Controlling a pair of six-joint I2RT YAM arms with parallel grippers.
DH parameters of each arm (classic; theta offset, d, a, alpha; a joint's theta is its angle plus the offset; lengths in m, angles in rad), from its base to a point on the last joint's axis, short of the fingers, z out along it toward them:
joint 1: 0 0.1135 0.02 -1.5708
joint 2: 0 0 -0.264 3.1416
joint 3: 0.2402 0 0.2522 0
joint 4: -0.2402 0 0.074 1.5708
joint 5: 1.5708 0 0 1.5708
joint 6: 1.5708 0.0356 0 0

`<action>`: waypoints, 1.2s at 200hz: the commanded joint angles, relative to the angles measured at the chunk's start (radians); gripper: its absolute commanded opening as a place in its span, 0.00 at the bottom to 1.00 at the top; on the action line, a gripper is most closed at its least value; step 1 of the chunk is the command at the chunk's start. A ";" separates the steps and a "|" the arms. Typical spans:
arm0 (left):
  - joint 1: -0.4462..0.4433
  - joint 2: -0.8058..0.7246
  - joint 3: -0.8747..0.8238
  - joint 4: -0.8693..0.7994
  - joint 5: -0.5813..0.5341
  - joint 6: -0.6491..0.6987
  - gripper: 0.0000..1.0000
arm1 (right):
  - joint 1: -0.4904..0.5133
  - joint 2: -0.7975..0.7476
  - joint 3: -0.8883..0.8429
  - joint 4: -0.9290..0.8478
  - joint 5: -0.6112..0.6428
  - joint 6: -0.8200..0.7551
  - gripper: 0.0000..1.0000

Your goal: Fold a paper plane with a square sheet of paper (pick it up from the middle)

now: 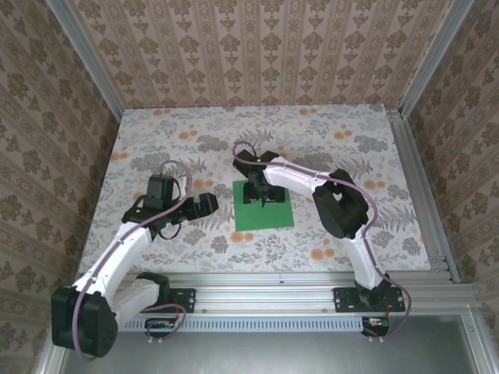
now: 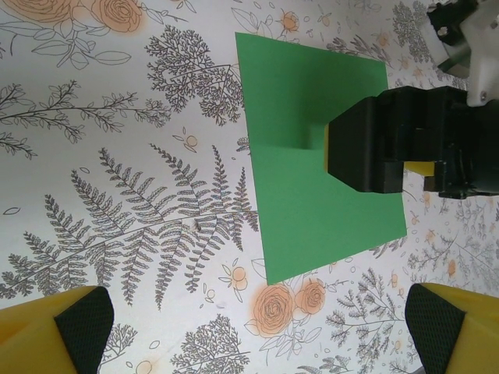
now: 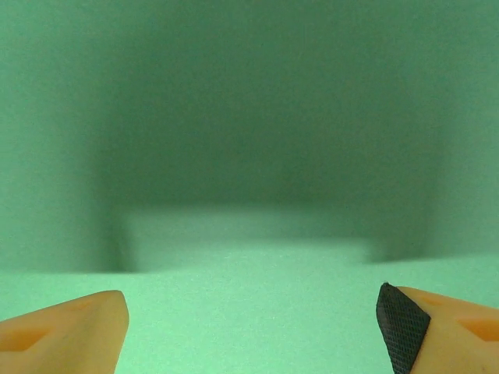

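Right hand (image 1: 261, 196) pointing down over green sheet (image 1: 274, 216), fingers spread

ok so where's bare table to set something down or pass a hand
Bare table along the back wall beyond the green sheet, and between the right arm and the side rail. Crowded mid-table: right fingers low over the sheet, left fingers just beside it.

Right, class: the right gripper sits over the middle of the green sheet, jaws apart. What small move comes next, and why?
Probably close the right gripper to pinch the square sheet of paper at its middle: its jaws are spread right at the paper, gripping nothing, and the sheet lies unfolded. The left gripper hovers open alongside.
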 commanded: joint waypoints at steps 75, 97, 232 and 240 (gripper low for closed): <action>0.005 0.023 -0.015 0.026 0.022 0.001 1.00 | 0.021 0.076 -0.008 0.041 -0.017 0.034 0.83; 0.005 0.028 -0.020 0.029 0.022 0.001 1.00 | 0.026 0.096 -0.007 0.039 -0.017 0.031 0.81; 0.005 0.031 -0.055 0.042 0.024 -0.001 1.00 | 0.035 0.114 -0.040 0.057 0.005 -0.003 0.62; 0.005 0.036 -0.057 0.044 0.025 0.000 1.00 | 0.035 0.112 -0.040 0.053 0.005 -0.006 0.62</action>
